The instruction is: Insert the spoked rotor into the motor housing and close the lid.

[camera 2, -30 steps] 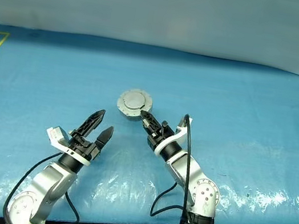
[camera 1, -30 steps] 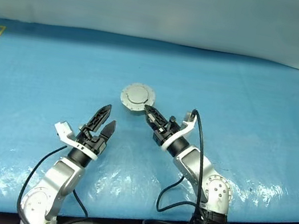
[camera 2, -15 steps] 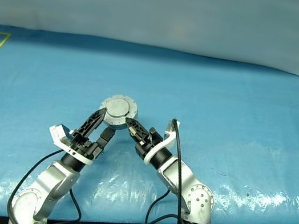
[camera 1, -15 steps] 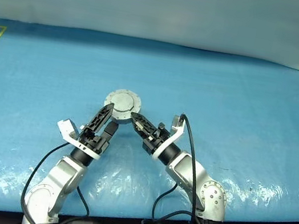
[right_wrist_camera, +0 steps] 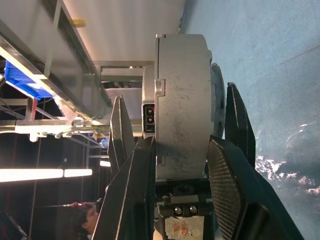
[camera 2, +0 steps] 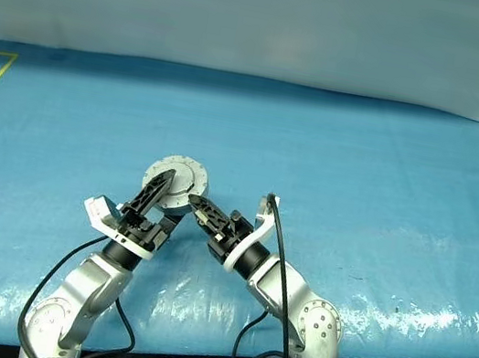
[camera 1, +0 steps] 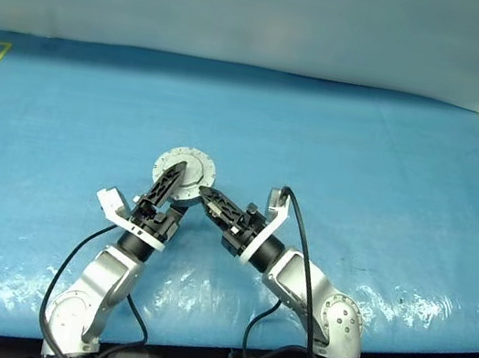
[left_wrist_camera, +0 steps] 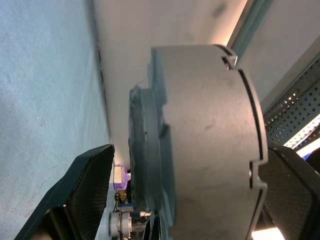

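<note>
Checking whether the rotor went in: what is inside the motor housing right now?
The motor housing is shut, its lid on, gripped by the right end effector. Only grey outer faces show; whatever is inside is covered.

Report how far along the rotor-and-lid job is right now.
Done: the motor housing reads as a closed grey puck, its lid against it, no spoked wheel visible, so the rotor is probably inside.
In hand: the right gripper clamps the puck flat above the blue sheet; the open left gripper straddles it.
Left: likely handing over or setting it down.
</note>
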Action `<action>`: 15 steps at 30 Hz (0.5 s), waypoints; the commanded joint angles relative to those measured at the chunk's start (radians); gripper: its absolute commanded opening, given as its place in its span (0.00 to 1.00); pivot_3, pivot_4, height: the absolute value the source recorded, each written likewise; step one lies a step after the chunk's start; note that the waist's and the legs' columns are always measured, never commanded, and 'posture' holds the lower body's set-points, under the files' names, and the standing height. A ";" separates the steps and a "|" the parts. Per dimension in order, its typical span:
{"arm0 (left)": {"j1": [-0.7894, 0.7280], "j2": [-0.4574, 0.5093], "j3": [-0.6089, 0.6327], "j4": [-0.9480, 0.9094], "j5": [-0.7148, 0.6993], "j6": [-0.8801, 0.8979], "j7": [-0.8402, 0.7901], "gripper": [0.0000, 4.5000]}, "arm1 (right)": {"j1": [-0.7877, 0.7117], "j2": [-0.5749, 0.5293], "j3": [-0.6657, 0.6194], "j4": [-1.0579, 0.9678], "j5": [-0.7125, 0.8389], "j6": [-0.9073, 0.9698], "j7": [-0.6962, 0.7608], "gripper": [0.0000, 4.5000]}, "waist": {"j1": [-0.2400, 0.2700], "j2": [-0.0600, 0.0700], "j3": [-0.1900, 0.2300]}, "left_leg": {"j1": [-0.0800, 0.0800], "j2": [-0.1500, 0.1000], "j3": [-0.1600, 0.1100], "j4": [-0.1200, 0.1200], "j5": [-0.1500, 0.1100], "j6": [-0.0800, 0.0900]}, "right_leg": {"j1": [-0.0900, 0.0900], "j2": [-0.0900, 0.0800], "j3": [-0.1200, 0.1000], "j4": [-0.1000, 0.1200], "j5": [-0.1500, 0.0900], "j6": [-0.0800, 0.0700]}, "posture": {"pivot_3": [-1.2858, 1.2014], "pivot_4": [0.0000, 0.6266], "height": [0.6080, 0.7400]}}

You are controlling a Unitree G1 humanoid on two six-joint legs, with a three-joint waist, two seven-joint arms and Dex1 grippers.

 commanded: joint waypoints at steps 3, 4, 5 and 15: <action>-0.011 -0.046 -0.015 -0.012 -0.005 -0.039 0.065 0.87 | -0.018 -0.027 0.018 -0.097 -0.029 0.000 0.081 0.26 | 0.001 0.000 0.000 | 0.000 0.000 0.000 0.001 0.000 0.000 | 0.000 0.000 0.000 0.000 0.000 0.000 | 0.52 0.24 1.00; -0.012 -0.043 -0.018 -0.012 -0.005 -0.040 0.068 0.80 | -0.016 -0.032 0.020 -0.096 -0.041 -0.004 0.088 0.26 | 0.001 0.000 0.000 | 0.000 0.000 0.000 0.001 0.000 0.000 | 0.000 0.000 0.000 0.000 0.000 0.000 | 0.52 0.24 1.00; -0.012 -0.040 -0.019 -0.012 -0.007 -0.041 0.071 0.73 | -0.014 -0.035 0.021 -0.093 -0.050 -0.007 0.094 0.26 | 0.001 0.000 0.000 | 0.000 0.000 0.000 0.001 0.000 0.000 | 0.000 0.000 0.000 0.000 0.000 0.000 | 0.52 0.24 1.00; -0.014 -0.031 -0.032 -0.020 -0.020 -0.040 0.074 0.54 | 0.002 -0.046 0.005 -0.062 -0.135 -0.018 0.145 0.42 | 0.001 0.000 0.000 | 0.000 0.000 0.000 0.001 0.000 0.000 | 0.000 0.000 0.000 0.000 0.000 0.000 | 0.52 0.24 1.00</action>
